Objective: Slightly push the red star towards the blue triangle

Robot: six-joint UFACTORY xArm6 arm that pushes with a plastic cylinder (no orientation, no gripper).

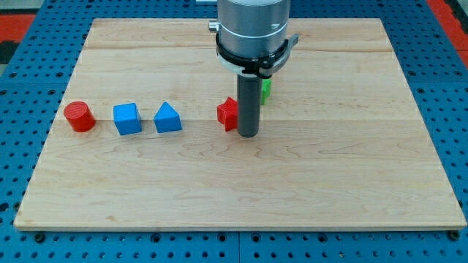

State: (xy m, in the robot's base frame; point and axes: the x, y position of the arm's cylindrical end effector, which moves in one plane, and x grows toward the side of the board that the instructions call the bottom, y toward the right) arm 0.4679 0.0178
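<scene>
The red star [227,113] lies near the board's middle, partly hidden behind my rod. My tip [248,135] rests on the board just right of the star, touching or nearly touching its right side. The blue triangle [167,117] sits to the star's left, a short gap away, in the same row.
A blue cube [127,118] stands left of the triangle and a red cylinder [79,117] further left. A green block [266,88] shows just behind the rod, mostly hidden. The wooden board [329,168] lies on a blue pegboard table.
</scene>
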